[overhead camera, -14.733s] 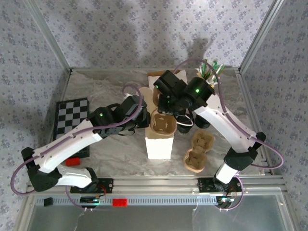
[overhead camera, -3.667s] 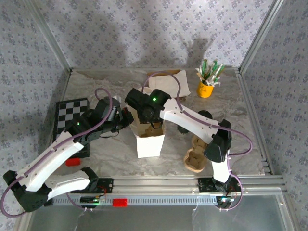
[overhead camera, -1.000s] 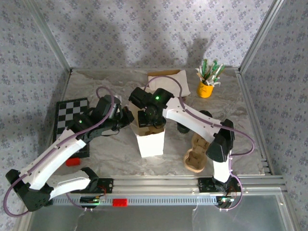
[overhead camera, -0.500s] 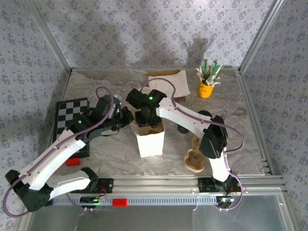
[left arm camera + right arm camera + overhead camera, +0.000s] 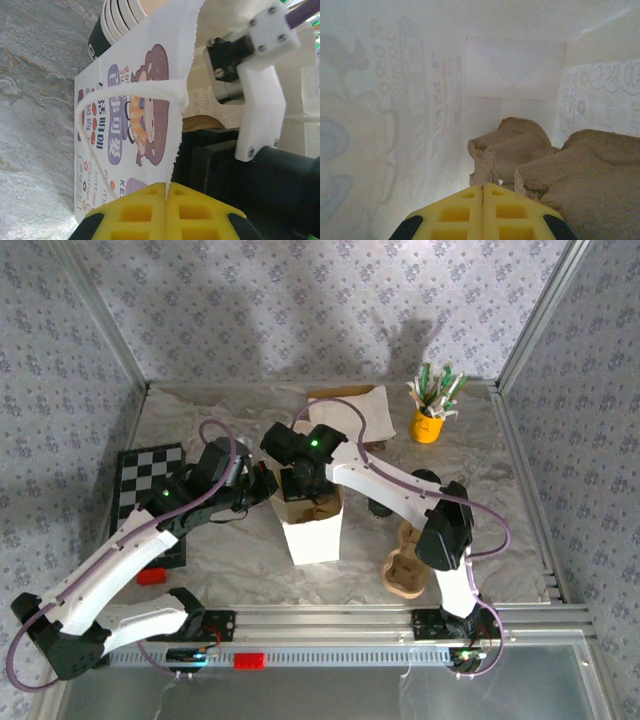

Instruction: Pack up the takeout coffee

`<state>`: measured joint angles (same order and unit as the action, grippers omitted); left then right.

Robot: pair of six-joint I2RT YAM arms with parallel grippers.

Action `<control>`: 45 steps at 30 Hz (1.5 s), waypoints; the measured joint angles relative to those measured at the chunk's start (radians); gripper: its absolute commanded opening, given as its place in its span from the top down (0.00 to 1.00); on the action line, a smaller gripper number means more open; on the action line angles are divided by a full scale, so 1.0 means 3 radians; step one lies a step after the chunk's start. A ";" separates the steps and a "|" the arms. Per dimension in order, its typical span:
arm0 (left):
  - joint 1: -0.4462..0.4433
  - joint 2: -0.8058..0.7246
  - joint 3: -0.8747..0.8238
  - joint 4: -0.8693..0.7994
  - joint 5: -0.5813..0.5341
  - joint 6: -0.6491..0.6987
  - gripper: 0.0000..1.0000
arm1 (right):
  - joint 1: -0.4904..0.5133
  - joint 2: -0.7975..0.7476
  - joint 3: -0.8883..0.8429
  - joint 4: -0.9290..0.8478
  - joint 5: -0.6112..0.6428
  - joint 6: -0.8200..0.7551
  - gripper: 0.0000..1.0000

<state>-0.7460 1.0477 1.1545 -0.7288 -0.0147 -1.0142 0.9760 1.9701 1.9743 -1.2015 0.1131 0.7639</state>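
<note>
The left claw (image 5: 166,189) is pinched tight on the toothed rim of the paper bag (image 5: 315,535), holding its mouth open. The right claw (image 5: 483,190) is down inside the bag with its fingers pressed together and nothing between them, its tip just at the cardboard tray (image 5: 560,170) on the bag's floor. The step in hand looks like seating that tray. The coffee cup (image 5: 112,25) is not packed yet. Seen from the left wrist, it sits beyond the bag's far edge, apparently outside the bag on the bench (image 5: 480,470). Next, the right claw should lift straight out without snagging the bag wall, then spread and go for the cup.
</note>
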 measured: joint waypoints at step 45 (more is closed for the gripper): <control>-0.0001 0.0069 0.0051 -0.0010 0.0001 0.0066 1.00 | 0.0017 -0.0235 0.0426 -0.0601 -0.0102 -0.0594 0.45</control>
<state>-0.7464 1.0683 1.1698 -0.7319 -0.0143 -0.9943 0.9810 1.8996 2.1021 -1.3819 0.0826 0.5858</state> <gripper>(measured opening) 0.050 0.488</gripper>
